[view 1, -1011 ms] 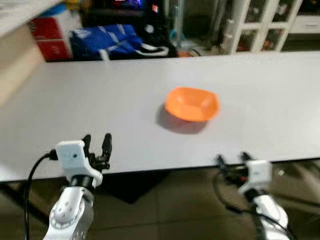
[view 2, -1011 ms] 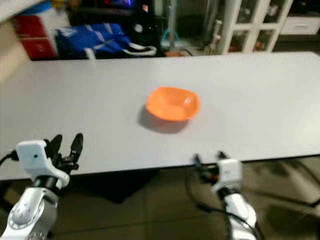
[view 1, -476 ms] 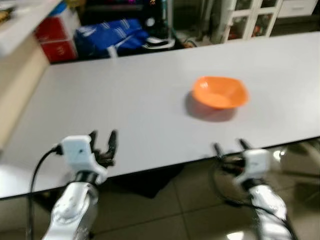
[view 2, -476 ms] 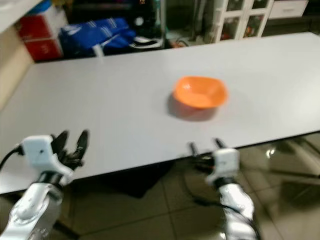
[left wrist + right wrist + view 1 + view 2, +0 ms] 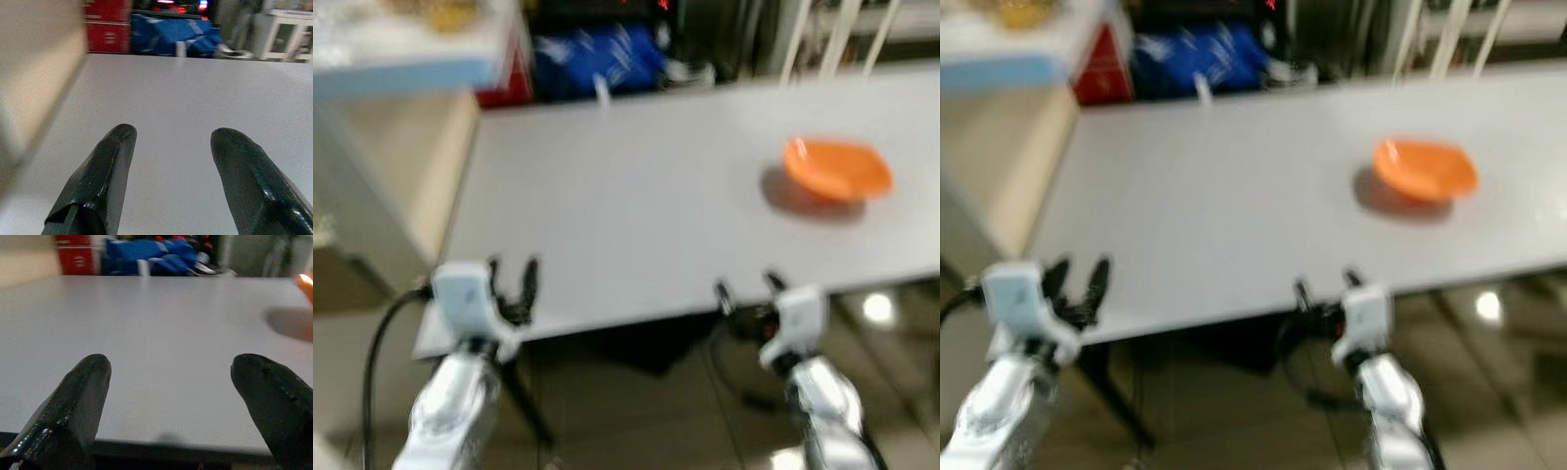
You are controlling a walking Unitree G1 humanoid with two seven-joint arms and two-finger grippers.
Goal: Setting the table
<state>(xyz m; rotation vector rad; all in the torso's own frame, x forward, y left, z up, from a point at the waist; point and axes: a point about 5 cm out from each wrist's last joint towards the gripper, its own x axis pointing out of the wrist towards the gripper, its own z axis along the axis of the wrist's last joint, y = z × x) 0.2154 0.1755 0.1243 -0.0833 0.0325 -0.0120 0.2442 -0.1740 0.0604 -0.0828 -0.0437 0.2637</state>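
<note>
An orange bowl [image 5: 837, 169] sits alone on the grey surface [image 5: 636, 196], in the upper right of the head view, well in from the near edge. Both arms are held low at that near edge. The left gripper [image 5: 512, 284] is in the lower left of the frame and the right gripper [image 5: 745, 292] at lower centre-right; each has its fingers spread wide and holds nothing.

The bowl lies ahead of the right gripper and off to its right side, well apart from it, and farther still from the left gripper, so the right arm is the nearer one for a reach. The bowl is shallow and roughly round, a little wider across the frame than deep. In the right wrist view only its orange rim [image 5: 307, 284] and shadow appear at the far right edge, so the gripper is not aimed at it. The pictures are blurred, so finer detail cannot be told.
</note>
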